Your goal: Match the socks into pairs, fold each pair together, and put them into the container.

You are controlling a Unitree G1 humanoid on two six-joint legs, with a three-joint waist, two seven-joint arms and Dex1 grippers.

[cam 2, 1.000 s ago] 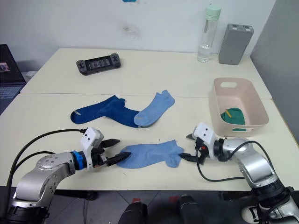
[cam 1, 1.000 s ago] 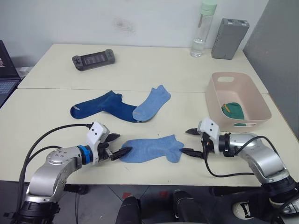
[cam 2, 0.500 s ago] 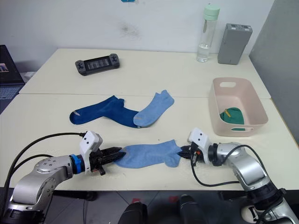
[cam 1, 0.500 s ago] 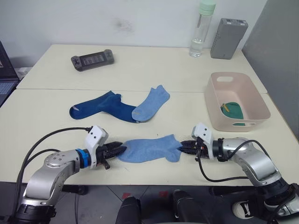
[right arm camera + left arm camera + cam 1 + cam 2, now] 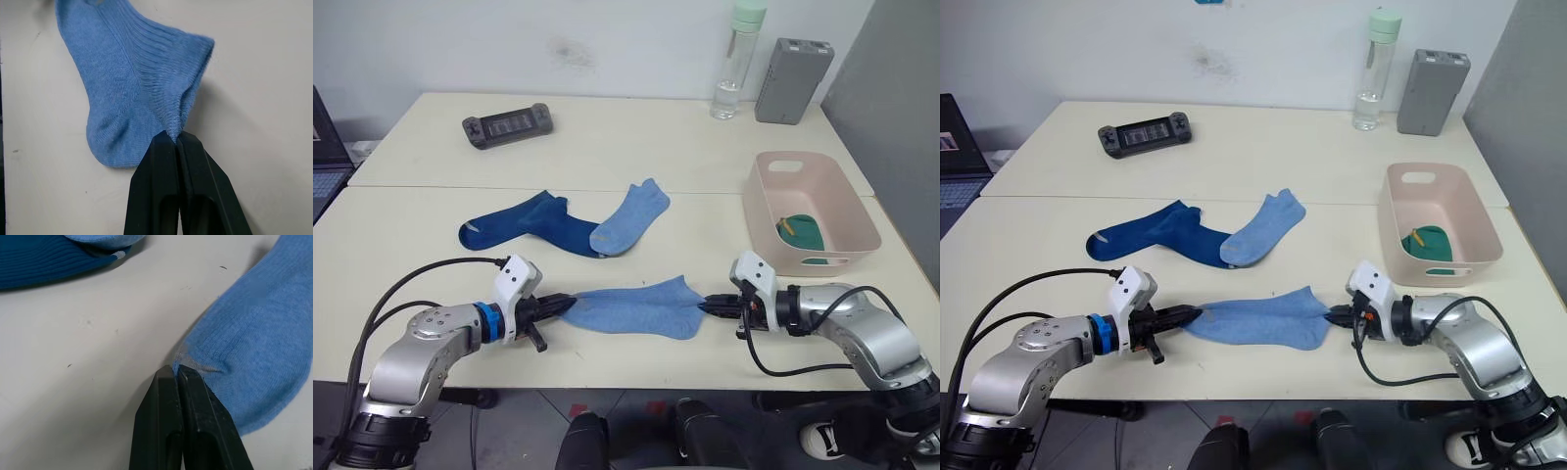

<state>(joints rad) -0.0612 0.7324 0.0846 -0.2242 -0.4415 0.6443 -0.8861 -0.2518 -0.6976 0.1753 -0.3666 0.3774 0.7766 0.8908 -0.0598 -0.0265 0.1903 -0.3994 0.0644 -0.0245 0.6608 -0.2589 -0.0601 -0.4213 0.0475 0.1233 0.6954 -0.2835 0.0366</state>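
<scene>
Cream tabletop (image 5: 431, 245) out front, pale wall behind, and both claws are locked onto one sock! The left claw (image 5: 566, 303) has its fingers pinched tight on the toe end of a light blue sock (image 5: 636, 306), while the right claw (image 5: 710, 306) is clamped hard on its ribbed cuff, the fabric drawn out long between them near the front edge. Further back, a second light blue sock (image 5: 631, 214) lies overlapping the navy socks (image 5: 524, 224). Over on the right sits the pink container (image 5: 857, 217), with a green sock (image 5: 800, 232) already lying inside. At the far edge: a game controller (image 5: 508, 124), a water bottle (image 5: 740, 61), a grey box (image 5: 793, 67).
</scene>
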